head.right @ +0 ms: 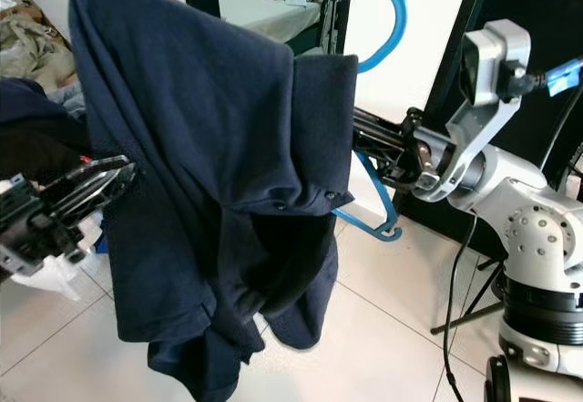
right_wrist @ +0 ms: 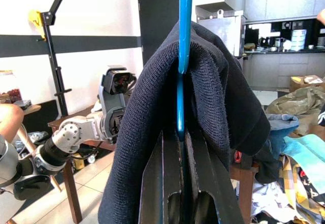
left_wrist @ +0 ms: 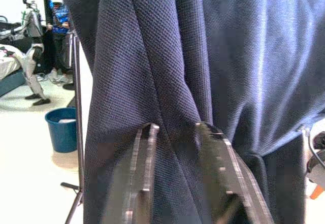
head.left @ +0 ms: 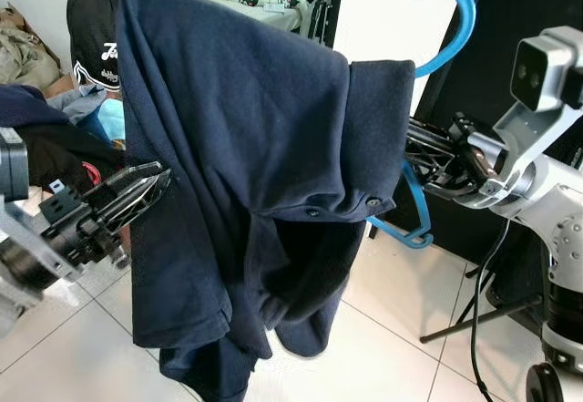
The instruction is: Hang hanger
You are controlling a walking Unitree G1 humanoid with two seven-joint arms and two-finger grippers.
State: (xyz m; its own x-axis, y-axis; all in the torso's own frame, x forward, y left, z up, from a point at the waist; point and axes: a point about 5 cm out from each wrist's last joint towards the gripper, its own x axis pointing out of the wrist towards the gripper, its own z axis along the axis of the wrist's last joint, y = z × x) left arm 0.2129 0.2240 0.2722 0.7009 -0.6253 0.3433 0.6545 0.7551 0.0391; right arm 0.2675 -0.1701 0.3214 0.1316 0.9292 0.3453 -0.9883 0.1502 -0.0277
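A navy shirt (head.left: 246, 147) is draped over a blue hanger whose hook (head.left: 451, 1) points up at the right. The hanger's lower bar (head.left: 414, 215) shows below the shirt's right edge. My right gripper (head.left: 419, 158) reaches in from the right and is shut on the hanger (right_wrist: 184, 26), with the blue bar clamped between its black fingers (right_wrist: 152, 183). My left gripper (head.left: 159, 181) is at the shirt's left edge, about mid-height. Its fingers are apart in front of the cloth (left_wrist: 172, 82).
A pile of clothes (head.left: 27, 65) and a black printed garment (head.left: 91, 46) lie at the left. A bed (head.left: 260, 1) stands at the back. A black stand's legs (head.left: 474, 320) cross the tiled floor at the right. Behind the shirt are a blue bucket (left_wrist: 63, 127) and a person (left_wrist: 58, 5).
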